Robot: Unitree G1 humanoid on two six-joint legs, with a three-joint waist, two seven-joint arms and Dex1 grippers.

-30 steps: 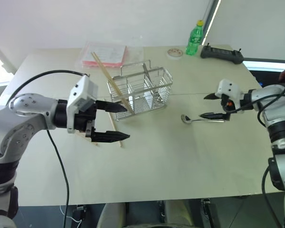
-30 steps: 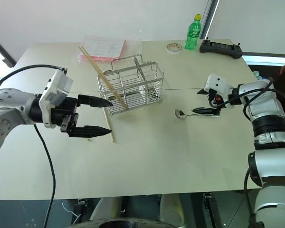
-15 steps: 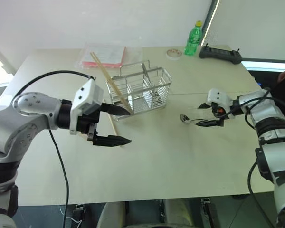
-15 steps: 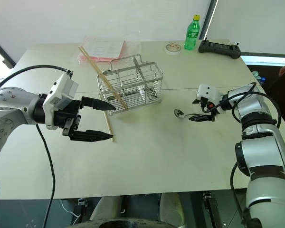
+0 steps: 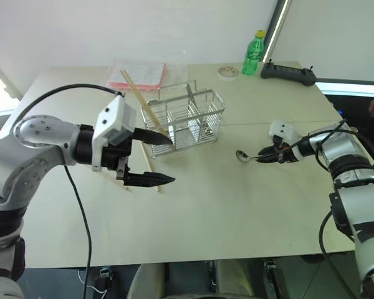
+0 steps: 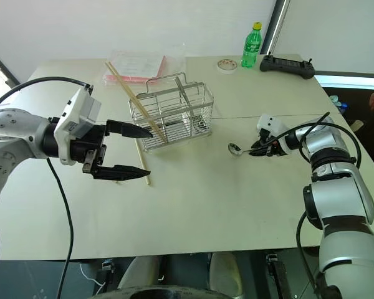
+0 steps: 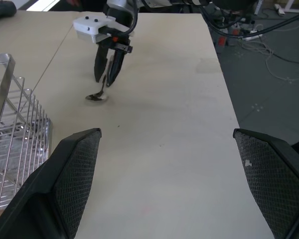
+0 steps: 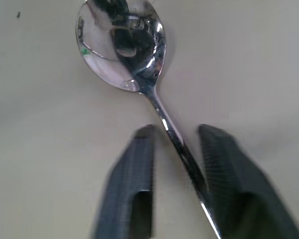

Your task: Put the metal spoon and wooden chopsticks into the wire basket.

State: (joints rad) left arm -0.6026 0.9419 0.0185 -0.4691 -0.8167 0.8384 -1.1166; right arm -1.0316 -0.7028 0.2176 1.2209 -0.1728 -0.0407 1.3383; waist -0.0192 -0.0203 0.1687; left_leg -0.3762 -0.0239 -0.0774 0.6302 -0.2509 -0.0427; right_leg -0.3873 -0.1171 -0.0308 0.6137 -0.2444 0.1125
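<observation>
Closing: right gripper point(image 8: 174, 144) jaws straddle the metal spoon point(image 8: 132, 64) handle, a narrow gap showing on one side, so a firm grasp cannot be confirmed.
Spoon: lies flat on the table point(image 5: 237, 212), right of the wire basket point(image 5: 187, 118), bowl pointing toward the basket.
Left gripper point(image 5: 162, 159): jaws spread wide, holding nothing, at the basket's near-left corner.
Wooden chopsticks point(image 5: 141, 104): two lean in the basket's left end; two more lie on the table just left of the basket.
</observation>
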